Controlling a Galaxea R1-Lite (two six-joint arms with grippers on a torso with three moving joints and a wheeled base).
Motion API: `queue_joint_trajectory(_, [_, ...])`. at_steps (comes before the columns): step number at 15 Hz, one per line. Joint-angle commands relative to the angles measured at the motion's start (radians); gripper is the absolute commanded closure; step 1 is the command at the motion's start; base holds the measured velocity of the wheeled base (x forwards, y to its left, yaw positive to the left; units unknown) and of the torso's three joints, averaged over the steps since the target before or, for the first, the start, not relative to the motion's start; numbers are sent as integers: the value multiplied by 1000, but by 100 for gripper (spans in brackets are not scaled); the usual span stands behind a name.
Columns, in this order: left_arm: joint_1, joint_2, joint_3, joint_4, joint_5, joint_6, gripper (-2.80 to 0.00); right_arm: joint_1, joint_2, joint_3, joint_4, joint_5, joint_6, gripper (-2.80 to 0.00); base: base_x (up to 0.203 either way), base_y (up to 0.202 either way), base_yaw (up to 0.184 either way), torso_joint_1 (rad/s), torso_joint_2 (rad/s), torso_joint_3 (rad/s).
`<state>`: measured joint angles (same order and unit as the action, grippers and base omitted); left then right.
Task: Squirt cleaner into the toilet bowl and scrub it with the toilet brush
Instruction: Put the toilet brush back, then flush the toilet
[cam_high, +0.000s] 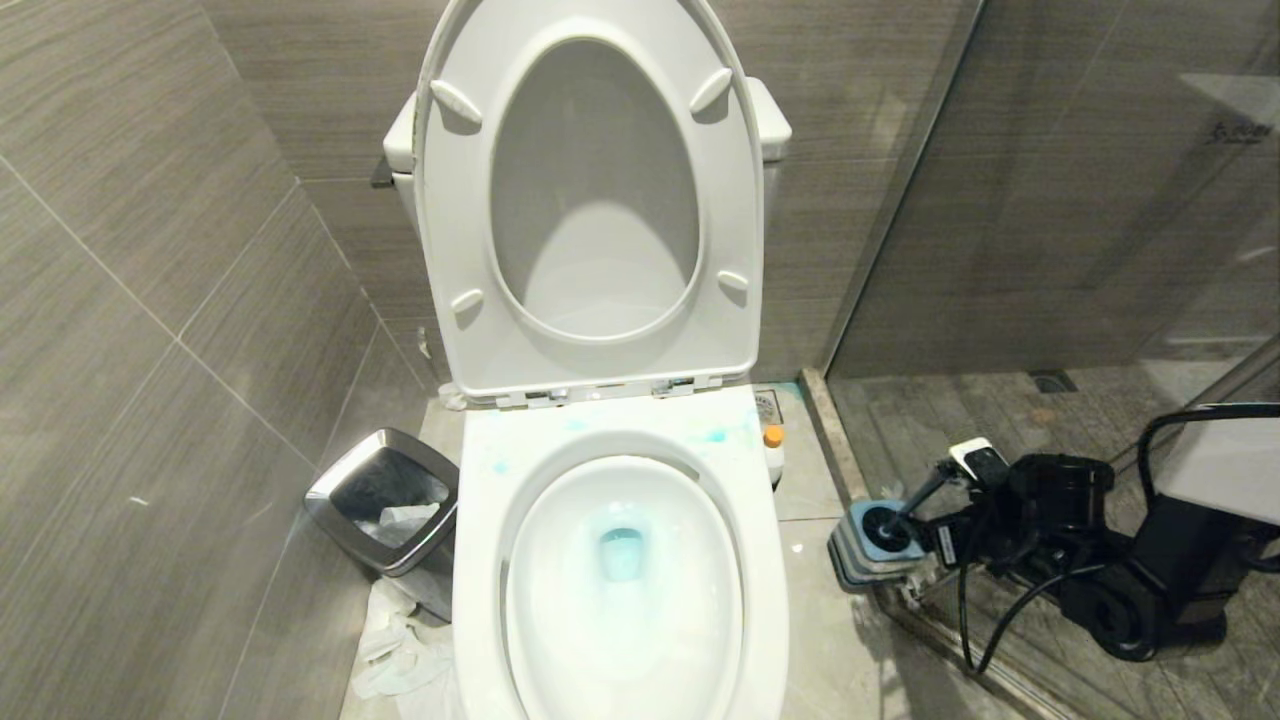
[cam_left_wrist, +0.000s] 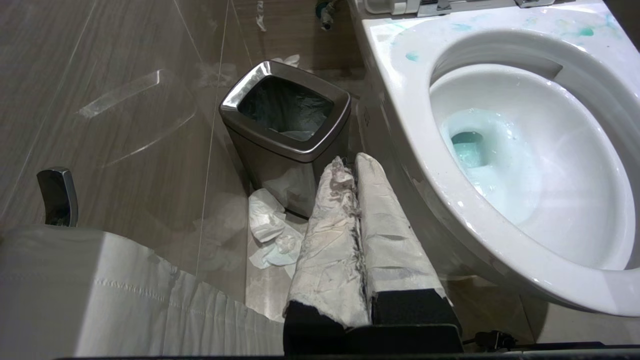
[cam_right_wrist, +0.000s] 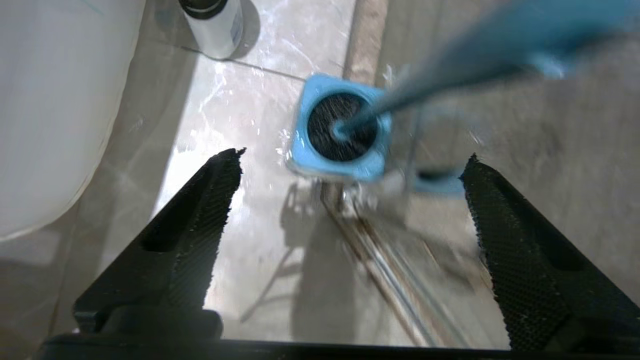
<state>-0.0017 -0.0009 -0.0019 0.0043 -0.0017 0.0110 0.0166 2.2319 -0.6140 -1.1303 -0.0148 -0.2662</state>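
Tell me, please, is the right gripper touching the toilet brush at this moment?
Apart. In the right wrist view the right gripper has its jaws spread wide with only floor between them, while the toilet brush sits in its holder beyond the fingertips.

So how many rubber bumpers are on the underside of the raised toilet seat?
4 bumpers on the raised seat: upper left, upper right, lower left, lower right. None looks hidden.
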Motion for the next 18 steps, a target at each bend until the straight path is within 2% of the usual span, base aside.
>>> queue_joint_trajectory(1, [0,1,0,0,0,0,0,-6,-163,104,-7,-6,7,-280,0,0,0,0,0,0])
queue_joint_trajectory(5, [0,1,0,0,0,-3,0,-6,-422,221,-8,-11,21,-280,0,0,0,0,0,0])
queue_joint_trajectory(6, [0,1,2,0,0,-3,0,-6,-487,245,-7,-11,22,0,0,0,0,0,0,0])
queue_joint_trajectory(15, [0,1,1,0,0,-2,0,2,-950,388,3,-25,14,0,0,0,0,0,0,0])
queue_joint_trajectory(18, [0,1,2,0,0,-2,0,2,-1134,417,104,-36,-15,0,0,0,0,0,0,0])
